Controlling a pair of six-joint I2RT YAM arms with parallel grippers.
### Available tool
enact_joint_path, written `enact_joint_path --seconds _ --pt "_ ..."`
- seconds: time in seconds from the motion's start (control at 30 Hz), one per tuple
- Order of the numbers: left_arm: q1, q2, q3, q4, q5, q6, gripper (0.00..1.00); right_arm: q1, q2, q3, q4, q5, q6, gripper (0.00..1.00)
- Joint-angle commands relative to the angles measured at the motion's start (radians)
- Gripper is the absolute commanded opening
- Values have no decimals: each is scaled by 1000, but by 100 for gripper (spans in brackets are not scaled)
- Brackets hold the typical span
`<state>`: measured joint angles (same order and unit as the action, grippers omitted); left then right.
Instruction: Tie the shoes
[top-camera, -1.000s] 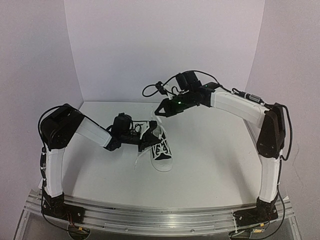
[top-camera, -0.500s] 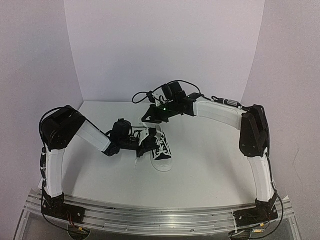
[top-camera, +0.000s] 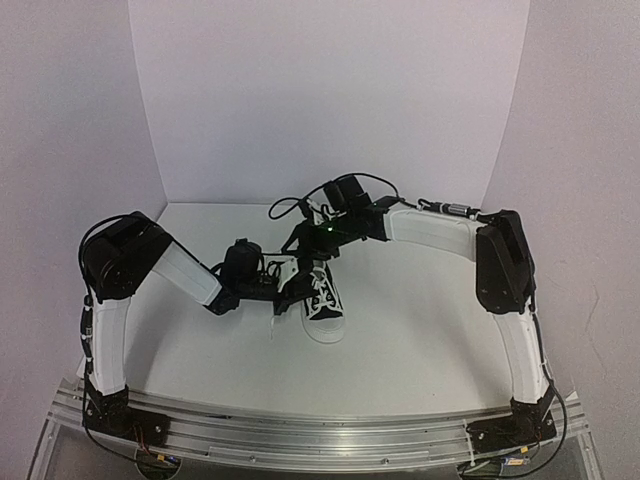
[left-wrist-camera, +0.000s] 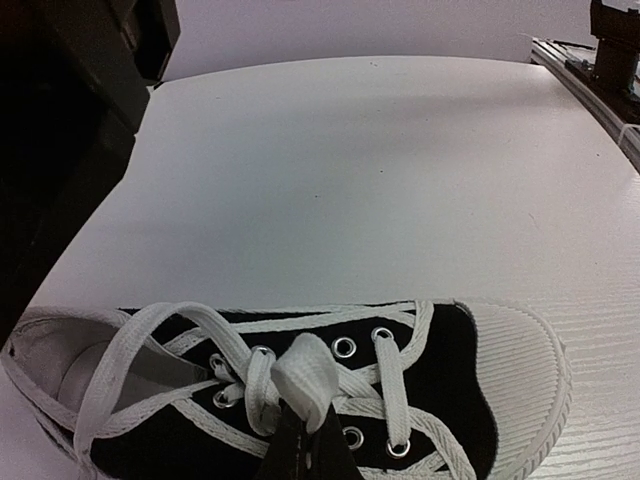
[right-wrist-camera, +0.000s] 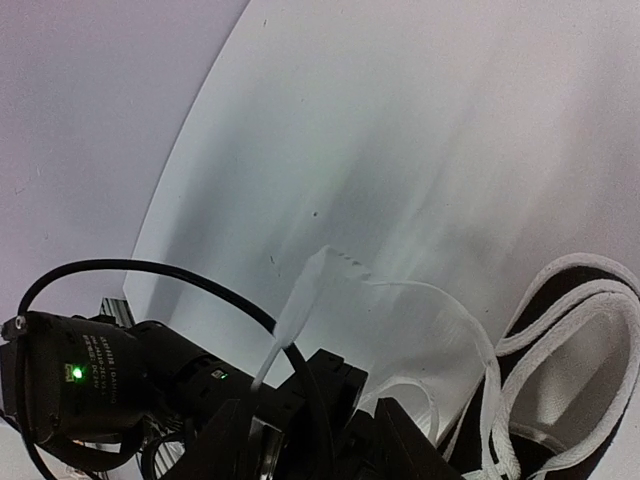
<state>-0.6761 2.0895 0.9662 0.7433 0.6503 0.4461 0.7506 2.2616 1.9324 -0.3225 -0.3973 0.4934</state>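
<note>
Centrally on the white table (top-camera: 420, 340): one black sneaker (top-camera: 324, 305), upright on its sole, white toe cap toward the arm bases. Then the left gripper (left-wrist-camera: 305, 445): reaches in from the sneaker's left side as seen from above, closed tight, pinching a folded loop of white lace (left-wrist-camera: 306, 375) just over the eyelets (fold bulging out above the fingertips). As for the right gripper (right-wrist-camera: 310, 415): hovers near the heel end, jaws partway apart. Between them, a loose lace end (right-wrist-camera: 298, 300) standing free; cannot tell whether touching either finger. More lace looped around the heel opening, one strand trailing onto the table left of the sneaker.
</note>
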Motion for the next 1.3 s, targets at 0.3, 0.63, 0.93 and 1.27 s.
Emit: enact_joint_path --seconds 0.3,0.63,0.93,1.27 --pt "-2 -68 -11 53 -25 -24 0 -53 -166 -13 31 24 -1 50" --pt "0 -73 8 54 -37 -74 0 -109 -394 -340 184 -14 -225 54" --pt "0 -59 29 46 -33 -94 0 -103 -431 -720 595 -156 -435 56" --pt "0 -58 33 35 -32 -84 0 -55 -293 -643 611 -138 -458 53"
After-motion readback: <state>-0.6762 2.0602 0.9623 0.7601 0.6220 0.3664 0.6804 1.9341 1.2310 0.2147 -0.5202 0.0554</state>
